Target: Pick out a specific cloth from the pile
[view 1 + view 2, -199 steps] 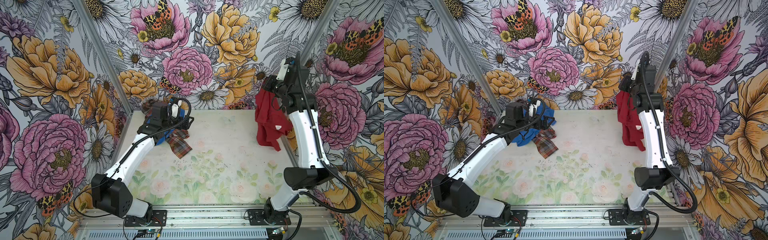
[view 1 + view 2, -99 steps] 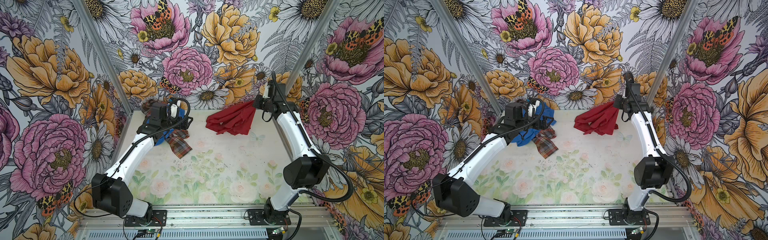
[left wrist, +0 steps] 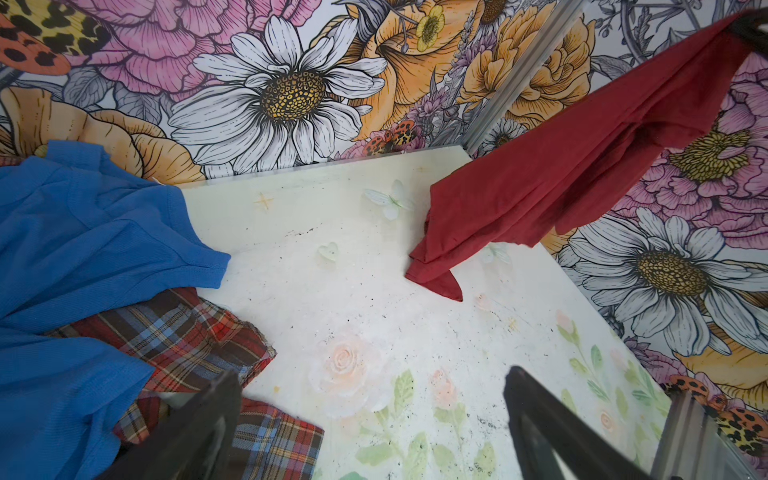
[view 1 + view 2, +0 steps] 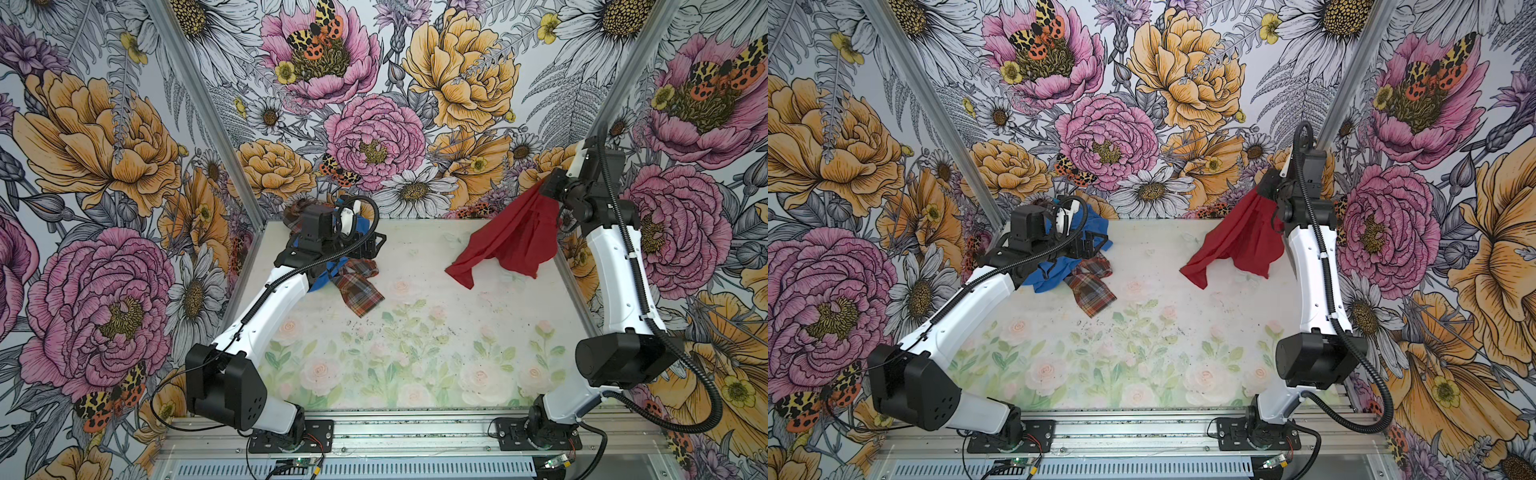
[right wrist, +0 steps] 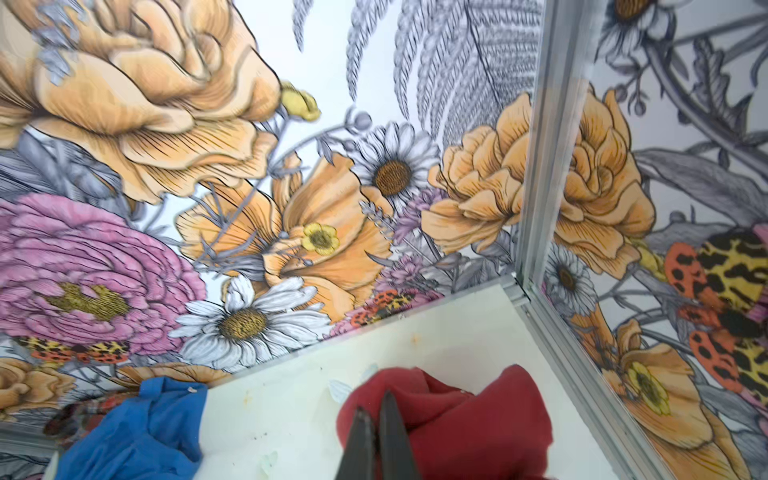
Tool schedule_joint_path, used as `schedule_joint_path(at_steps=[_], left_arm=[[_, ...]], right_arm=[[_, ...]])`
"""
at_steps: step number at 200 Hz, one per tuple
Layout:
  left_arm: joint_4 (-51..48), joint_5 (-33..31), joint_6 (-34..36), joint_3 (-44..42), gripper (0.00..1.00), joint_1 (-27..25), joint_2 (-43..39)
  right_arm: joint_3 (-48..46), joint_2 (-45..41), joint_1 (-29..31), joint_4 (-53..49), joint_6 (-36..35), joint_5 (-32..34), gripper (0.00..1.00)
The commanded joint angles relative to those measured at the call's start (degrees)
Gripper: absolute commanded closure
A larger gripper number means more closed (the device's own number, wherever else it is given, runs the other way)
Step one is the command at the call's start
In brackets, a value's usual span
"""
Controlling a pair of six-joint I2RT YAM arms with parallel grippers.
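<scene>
Right jaws are gripping the hanging cloth (image 4: 511, 245); left jaws are standing wide over the pile (image 4: 358, 287) edge

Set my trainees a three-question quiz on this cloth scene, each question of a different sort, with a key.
1. True or false: the right gripper is shut on the red cloth.
2. Fill in: in the pile, the blue cloth lies partly over the ____ cloth.
3. The left gripper is: A) open and empty; B) shut on the blue cloth; C) shut on the red cloth.
Key: 1 true; 2 plaid; 3 A.
</scene>
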Motion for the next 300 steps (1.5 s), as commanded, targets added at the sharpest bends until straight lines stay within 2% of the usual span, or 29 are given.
schedule_joint_path(at_steps=[1, 18, 35, 67, 108, 153, 188, 271, 300], left_arm=[[1.46, -1.12, 2.23, -1.29, 0.01, -1.29, -0.85], [1.5, -3.29, 3.8, -1.95, 0.01, -2.06, -1.5], [1.46, -2.77, 3.74, -1.7, 0.01, -1.8, -1.44], [2.28, -0.95, 2.37, -1.69, 0.01, -0.01, -1.22], [3.64, -0.6, 1.71, -2.49, 0.01, 0.4, -1.71], [3.65, 0.41, 1.01, -2.05, 0.01, 0.48, -0.65], [3.64, 0.0, 1.03, -2.31, 0.01, 0.41, -1.07], [3.65, 0.26, 0.93, -2.2, 0.01, 0.4, -1.03], [3.65, 0.45, 0.84, -2.07, 0.01, 0.33, -0.87]], right_arm=[[3.38, 0.56, 0.57, 2.97, 3.71, -6.37, 1.0], [4.99, 2.91, 2.69, 3.01, 4.35, -9.9, 1.0], [5.68, 5.29, 6.76, 3.06, 2.26, -11.78, 1.0], [4.98, 8.26, 11.95, 3.37, 2.63, -10.41, 1.0], [0.58, 10.14, 12.44, 4.16, 2.95, -6.72, 1.0], [-7.9, 9.3, 8.49, 5.01, 3.03, -4.2, 1.0], [-12.21, 6.28, 4.42, 4.91, 1.28, 0.62, 1.0], [-14.61, -0.19, -4.39, 4.26, -0.19, 3.9, 1.0], [-14.35, 0.22, -4.59, 3.48, -1.38, 3.66, 1.0]])
